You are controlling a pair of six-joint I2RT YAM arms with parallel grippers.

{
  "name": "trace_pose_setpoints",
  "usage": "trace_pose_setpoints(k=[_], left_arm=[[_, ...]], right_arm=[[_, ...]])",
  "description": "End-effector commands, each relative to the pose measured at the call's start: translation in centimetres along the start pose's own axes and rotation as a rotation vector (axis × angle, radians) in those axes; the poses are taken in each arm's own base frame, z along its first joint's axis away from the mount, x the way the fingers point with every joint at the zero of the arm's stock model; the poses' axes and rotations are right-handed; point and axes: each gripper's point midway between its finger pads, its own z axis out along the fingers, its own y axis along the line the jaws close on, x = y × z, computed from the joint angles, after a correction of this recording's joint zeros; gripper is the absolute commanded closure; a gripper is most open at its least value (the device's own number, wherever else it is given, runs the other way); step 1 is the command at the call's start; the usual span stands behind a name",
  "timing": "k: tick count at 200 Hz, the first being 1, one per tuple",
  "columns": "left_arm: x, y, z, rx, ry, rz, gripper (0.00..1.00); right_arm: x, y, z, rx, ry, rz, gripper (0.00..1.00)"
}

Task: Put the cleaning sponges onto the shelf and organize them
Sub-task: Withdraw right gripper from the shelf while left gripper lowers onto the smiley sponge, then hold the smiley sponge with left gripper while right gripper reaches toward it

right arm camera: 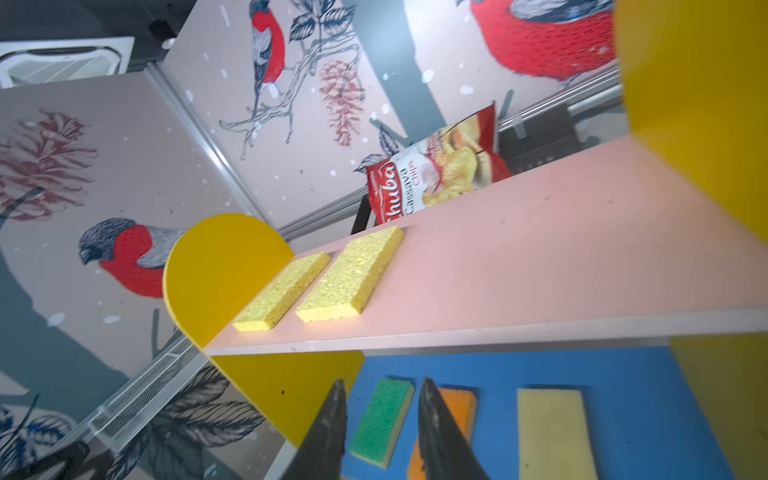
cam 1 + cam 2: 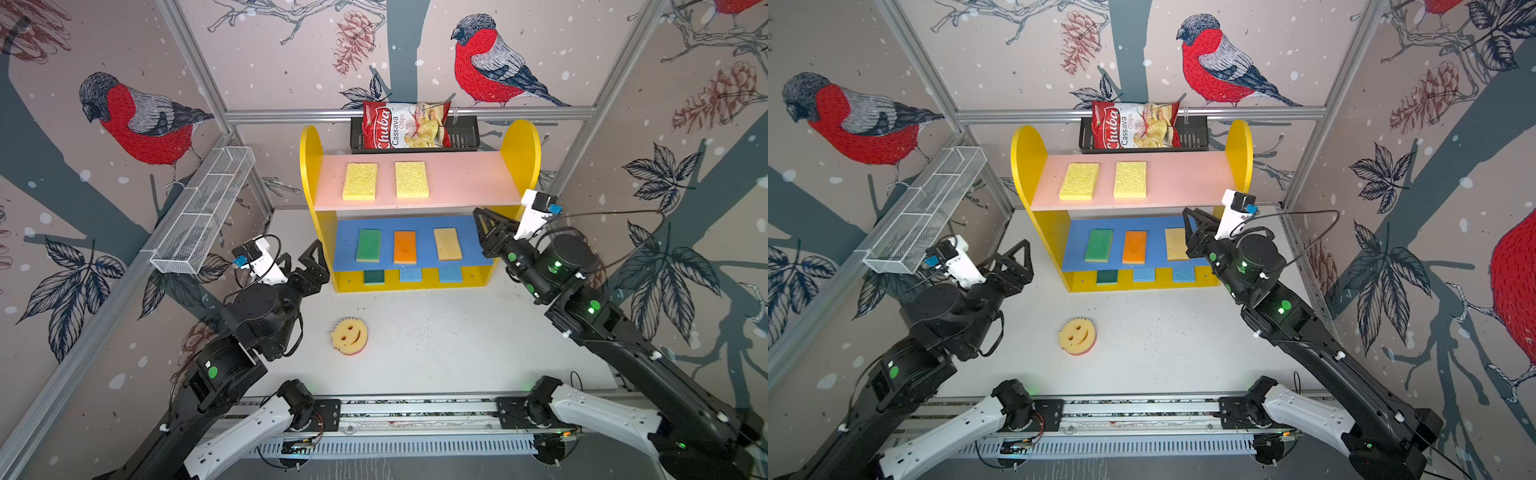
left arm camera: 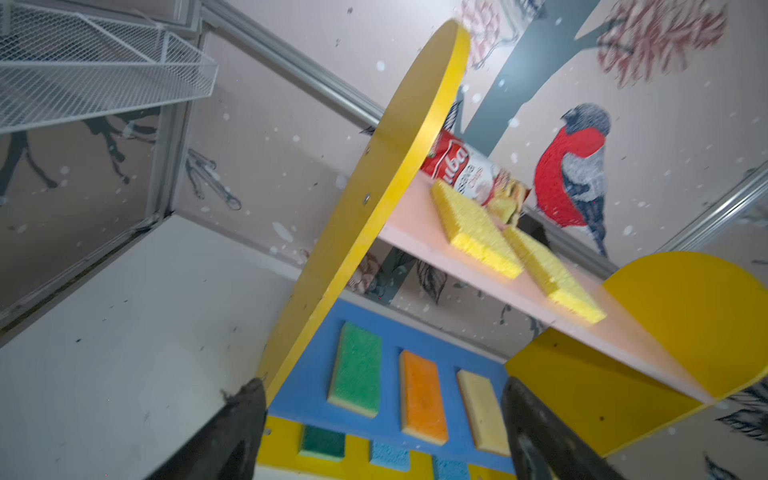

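Over on the left, the left gripper (image 3: 382,380) hangs just off the shelf's (image 2: 311,166) left yellow side, jaws spread wide with nothing between them. Below it on the white table (image 2: 436,340), well apart from the shelf, lies the one straggler: the smiley-face sponge (image 2: 349,336).

That one should be an easy lift. It looks like light foam, soft and squashy, with a grippy open texture and little risk of breaking. It will likely give under a pinch, so a modest squeeze across its scalloped rim, jaws straddling the disc from above, looks the best hold. It's round and yellow on top, with a pinkish layer underneath and a cut-out grin and eyes, lying flat, face up.

Sweeping right across the shelf:
- The pink top board (image 2: 465,178) carries two yellow sponges (image 2: 360,181) (image 2: 412,179) side by side, with its right half bare.
- The blue middle board (image 2: 345,232) has a row of three: green sponge (image 2: 368,245), orange sponge (image 2: 404,247), tan sponge (image 2: 447,244).
- On the yellow base, a dark green sponge (image 2: 374,276) and two light blue sponges (image 2: 410,274) (image 2: 450,274) peek out.

Far right, the right gripper (image 1: 382,380) hovers at the shelf's right end, level with the blue board. Its wrist view shows the jaws parted with a clear gap, holding nothing
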Motion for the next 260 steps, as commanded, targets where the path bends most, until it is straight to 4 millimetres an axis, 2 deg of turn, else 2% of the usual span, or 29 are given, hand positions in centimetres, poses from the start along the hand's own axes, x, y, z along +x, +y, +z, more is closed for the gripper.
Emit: trace_pose_setpoints(k=[1,21,36,66,91,124,142,162,172,185,206,260], left_arm=[[2.9,4.1,-0.1,-0.184,0.077,0.032,0.12],[5.6,6.2,-0.3,-0.257,0.149,0.022,0.12],[7.4,7.6,-0.6,-0.287,0.185,0.006,0.11],[10.6,9.6,-1.0,-0.323,0.244,-0.016,0.09],[13.6,10.3,-0.4,-0.343,0.314,-0.012,0.08],[18.4,10.6,1.4,-0.354,0.436,0.026,0.08],[22.3,12.4,2.7,-0.385,0.585,0.008,0.08],[27.0,15.0,3.3,-0.398,0.758,-0.142,0.10],[28.4,15.8,3.5,-0.394,0.791,-0.211,0.11],[29.5,16.4,3.6,-0.399,0.800,-0.243,0.11],[30.0,16.8,4.0,-0.406,0.795,-0.252,0.11],[31.0,16.0,4.6,-0.345,0.812,-0.283,0.11]], right_arm=[[-0.9,-1.0,-0.1,0.051,-0.063,0.016,0.58],[1.2,-1.2,0.6,0.056,0.016,-0.008,0.43],[2.4,-1.5,0.8,0.062,0.056,-0.022,0.36],[3.7,-1.6,1.1,0.052,0.093,-0.051,0.19],[4.4,-1.7,1.3,0.045,0.120,-0.076,0.16],[5.2,-2.0,1.4,0.042,0.143,-0.094,0.14],[5.5,-2.3,1.4,0.042,0.153,-0.099,0.14],[5.9,-2.4,1.4,0.033,0.170,-0.101,0.13],[6.1,-2.5,1.3,0.033,0.176,-0.106,0.12],[6.2,-2.8,1.3,0.038,0.174,-0.108,0.12],[6.2,-3.1,1.4,0.042,0.170,-0.107,0.11],[8.0,-3.8,2.7,0.021,0.231,-0.066,0.11]])
